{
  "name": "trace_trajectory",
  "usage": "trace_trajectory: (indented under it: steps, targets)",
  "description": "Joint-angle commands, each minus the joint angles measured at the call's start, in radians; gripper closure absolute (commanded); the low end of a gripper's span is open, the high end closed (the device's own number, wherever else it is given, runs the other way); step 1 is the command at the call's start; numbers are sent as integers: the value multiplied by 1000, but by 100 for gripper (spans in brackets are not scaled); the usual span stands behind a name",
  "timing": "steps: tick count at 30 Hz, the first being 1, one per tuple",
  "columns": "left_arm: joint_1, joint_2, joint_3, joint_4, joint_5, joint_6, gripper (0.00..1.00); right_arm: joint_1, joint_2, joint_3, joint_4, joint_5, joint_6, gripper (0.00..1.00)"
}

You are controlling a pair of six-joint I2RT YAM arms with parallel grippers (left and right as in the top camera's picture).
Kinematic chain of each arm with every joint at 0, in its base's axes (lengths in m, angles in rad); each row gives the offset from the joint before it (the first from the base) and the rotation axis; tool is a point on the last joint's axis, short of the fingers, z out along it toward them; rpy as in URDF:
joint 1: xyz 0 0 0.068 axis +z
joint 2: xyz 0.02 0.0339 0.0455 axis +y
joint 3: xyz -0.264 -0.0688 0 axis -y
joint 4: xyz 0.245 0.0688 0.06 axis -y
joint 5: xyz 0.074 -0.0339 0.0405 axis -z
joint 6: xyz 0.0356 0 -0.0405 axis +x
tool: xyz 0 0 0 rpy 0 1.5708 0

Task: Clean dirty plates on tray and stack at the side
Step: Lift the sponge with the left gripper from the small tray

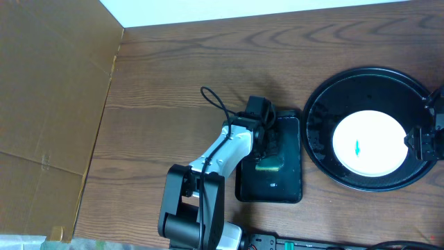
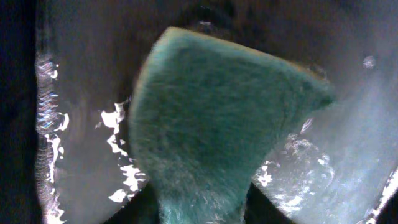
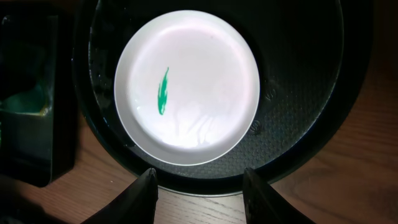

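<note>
**One smeared plate on the round tray, right gripper open at its rim**

A single white plate [image 1: 368, 144] lies flat on the round black tray [image 1: 325, 104], which sits against the right edge of the desk, about midway between the far and near edges. The plate rests slightly to the near side of the tray's middle.

The right gripper [image 1: 429, 136] hovers at the tray's right rim, so the plate is just to its left and is not touched. In the right wrist view the plate [image 3: 186, 87] lies ahead of the right gripper [image 3: 199, 198]. Its two fingers [image 3: 146, 193] stand well apart with nothing between them, over the tray's rim [image 3: 298, 74] and the bare wood beside it.

The plate is round and has no long axis of its own. Its teal smear [image 3: 163, 92] is a thin streak just left of the plate's middle. In the overhead view the smear [image 1: 358, 147] runs roughly from the far edge toward the near edge of the desk.

The left gripper [image 1: 267, 154] reaches down into a black rectangular basin [image 1: 288, 189] near the middle of the desk, toward the near edge. It is closed on a green sponge [image 2: 211, 112], which narrows where it is pinched. Wet glints show on the basin floor around it.
</note>
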State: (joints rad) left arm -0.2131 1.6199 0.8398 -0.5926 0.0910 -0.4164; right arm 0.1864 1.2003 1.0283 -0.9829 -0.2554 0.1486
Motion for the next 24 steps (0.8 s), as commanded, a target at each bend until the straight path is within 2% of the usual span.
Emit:
trace_trajectory:
  steps: [1, 2, 4, 5, 6, 7, 9, 15, 24]
  targets:
    - [6, 28, -11, 4, -1, 13, 81, 10, 3, 5, -1, -8, -4, 58]
    - [6, 24, -10, 3, 16, 13, 85, 10, 3, 5, -1, -8, -4, 59]
    - [6, 11, -10, 1, 52, 16, 85, 10, 3, 5, -1, -3, -4, 59]
    - [6, 2, -9, -2, 61, 16, 73, 10, 3, 5, -1, 6, -4, 60]
    - [6, -10, -6, -8, 63, 16, 55, 10, 3, 5, -1, 21, -3, 60]
    - [6, -20, -5, -10, 63, 16, 44, 10, 3, 5, -1, 32, -3, 60]
    - [6, -40, -3, -16, 62, 17, 36, 10, 3, 5, 0, 40, 1, 60]
    - [6, -109, 19, -72, 51, 58, 36, 10, 3, 5, 0, 40, 0, 60]
    - [6, -106, -14, -39, 42, 57, 36, 10, 3, 5, 6, 40, 1, 59]
